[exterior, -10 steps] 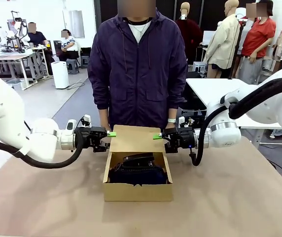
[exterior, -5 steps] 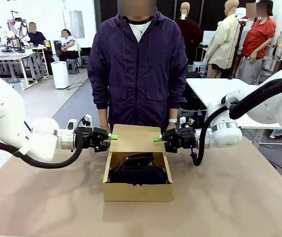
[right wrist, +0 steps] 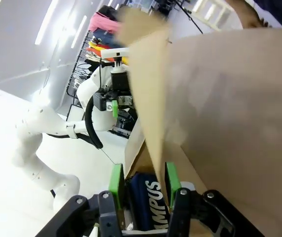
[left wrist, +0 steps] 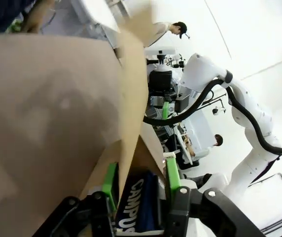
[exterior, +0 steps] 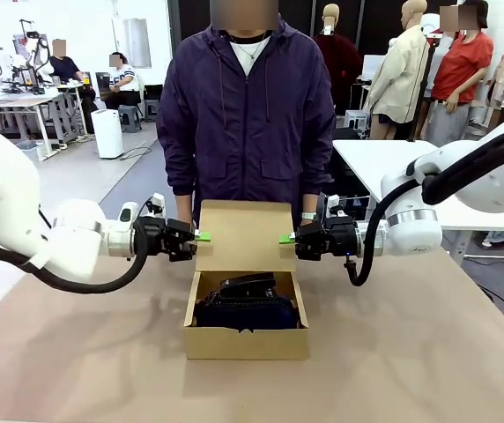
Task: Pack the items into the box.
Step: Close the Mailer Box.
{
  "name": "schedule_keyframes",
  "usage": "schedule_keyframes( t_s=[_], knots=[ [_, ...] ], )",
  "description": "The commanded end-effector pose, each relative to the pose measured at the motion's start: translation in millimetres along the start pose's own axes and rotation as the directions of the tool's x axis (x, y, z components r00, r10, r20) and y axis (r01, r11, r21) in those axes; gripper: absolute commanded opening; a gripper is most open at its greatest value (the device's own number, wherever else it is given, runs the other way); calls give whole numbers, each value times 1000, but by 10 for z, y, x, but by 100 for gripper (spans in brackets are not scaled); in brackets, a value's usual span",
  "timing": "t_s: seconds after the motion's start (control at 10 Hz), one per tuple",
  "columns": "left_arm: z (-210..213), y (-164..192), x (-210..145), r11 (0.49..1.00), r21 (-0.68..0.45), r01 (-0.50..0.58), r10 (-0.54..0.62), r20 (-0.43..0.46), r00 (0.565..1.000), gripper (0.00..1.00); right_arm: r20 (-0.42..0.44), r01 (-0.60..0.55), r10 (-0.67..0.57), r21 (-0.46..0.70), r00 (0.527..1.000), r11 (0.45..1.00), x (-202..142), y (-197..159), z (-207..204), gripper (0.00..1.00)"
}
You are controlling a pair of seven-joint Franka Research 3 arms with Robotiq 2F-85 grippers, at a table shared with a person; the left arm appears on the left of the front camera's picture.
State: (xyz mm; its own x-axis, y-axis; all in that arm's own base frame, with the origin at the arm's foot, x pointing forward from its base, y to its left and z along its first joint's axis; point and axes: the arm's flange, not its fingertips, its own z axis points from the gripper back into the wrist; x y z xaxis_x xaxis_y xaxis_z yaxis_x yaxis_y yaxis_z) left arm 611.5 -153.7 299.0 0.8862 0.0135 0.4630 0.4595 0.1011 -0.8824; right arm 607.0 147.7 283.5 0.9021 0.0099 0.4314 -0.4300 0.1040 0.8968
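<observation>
Flap lid [exterior: 244, 231] raised higher, both grippers clamped on it, box [exterior: 246, 339] holding stapler [exterior: 247, 285], pouch [exterior: 245, 310]

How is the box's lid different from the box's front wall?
The lid stands up at the back of the box; the front wall sits low on the table. The lid is pinched at its sides by the left gripper and the right gripper; nothing touches the front wall. The front wall has a small notch on its top edge; the lid's edge looks smooth. Both are plain brown cardboard.
</observation>
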Motion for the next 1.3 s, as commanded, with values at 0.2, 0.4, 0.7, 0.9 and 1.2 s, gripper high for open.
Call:
schedule_keyframes(
  t_s=[0.2, 0.4, 0.7, 0.9, 1.2],
  knots=[
    [159, -591, -272, 974, 21, 225, -225, 13, 974, 50, 112, -221, 222, -22, 969, 975, -220, 334, 89, 47],
    [106, -412, -18, 991, -3, 134, -134, 7, 991, 50, 39, -109, 109, -7, 993, 994, -76, 201, 102, 47],
    [106, -412, -18, 991, -3, 134, -134, 7, 991, 50, 39, -109, 109, -7, 993, 994, -76, 201, 102, 47],
    [104, -373, -78, 989, 0, 146, -146, 4, 989, 50, 58, -128, 128, -8, 990, 992, -172, 175, 116, 47],
    [-6, -677, -115, 812, -6, 583, -583, 11, 812, 50, 3, -445, 445, -29, 896, 895, -58, 447, -29, 47]
  ],
)
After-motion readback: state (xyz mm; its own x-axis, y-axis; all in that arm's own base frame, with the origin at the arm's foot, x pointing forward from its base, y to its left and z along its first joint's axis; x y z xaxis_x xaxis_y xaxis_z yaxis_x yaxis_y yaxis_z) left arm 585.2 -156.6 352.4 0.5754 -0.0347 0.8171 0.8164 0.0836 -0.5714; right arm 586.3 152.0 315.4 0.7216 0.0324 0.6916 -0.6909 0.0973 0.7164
